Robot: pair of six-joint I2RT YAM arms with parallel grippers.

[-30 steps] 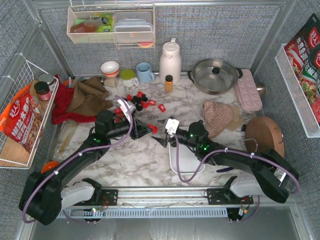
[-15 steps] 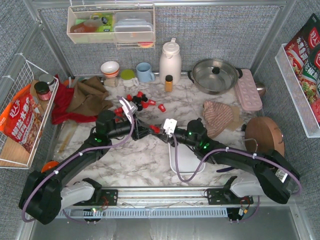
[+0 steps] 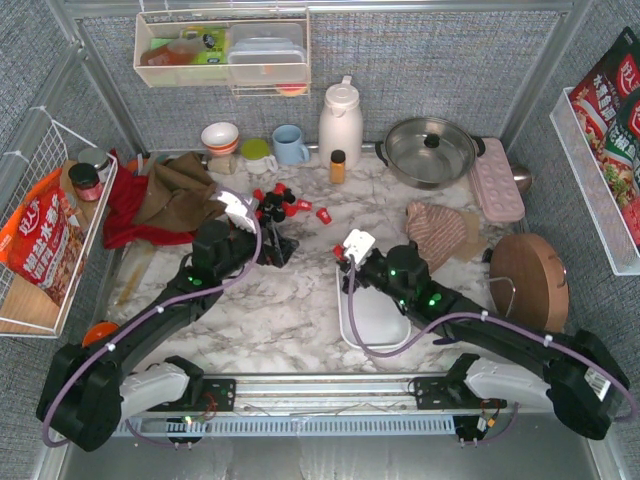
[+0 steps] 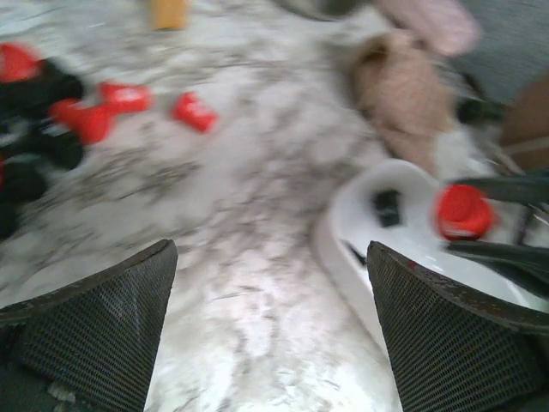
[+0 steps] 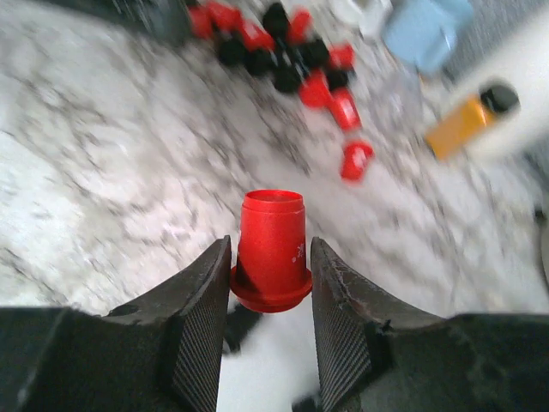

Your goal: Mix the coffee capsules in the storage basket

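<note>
Marble-patterned tabletop (image 3: pixel 290 300), enclosed by grey woven walls (image 3: pixel 420 70). Left gripper (image 4: pixel 270 249): jaws spread wide, nothing between them. Loose coffee capsules (image 3: pixel 283 203), red and black, lie heaped on the marble just beyond it. Right gripper (image 5: pixel 269 257): pinching one red capsule (image 5: pixel 272 225) above the far end of the storage basket (image 3: pixel 380 322), which lies beneath and behind that gripper.

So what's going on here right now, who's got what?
The right gripper is shut on a red coffee capsule, held above the far end of the white storage basket. Black capsules lie in the basket. The left gripper is open and empty, near the pile of red and black capsules on the marble table.
</note>
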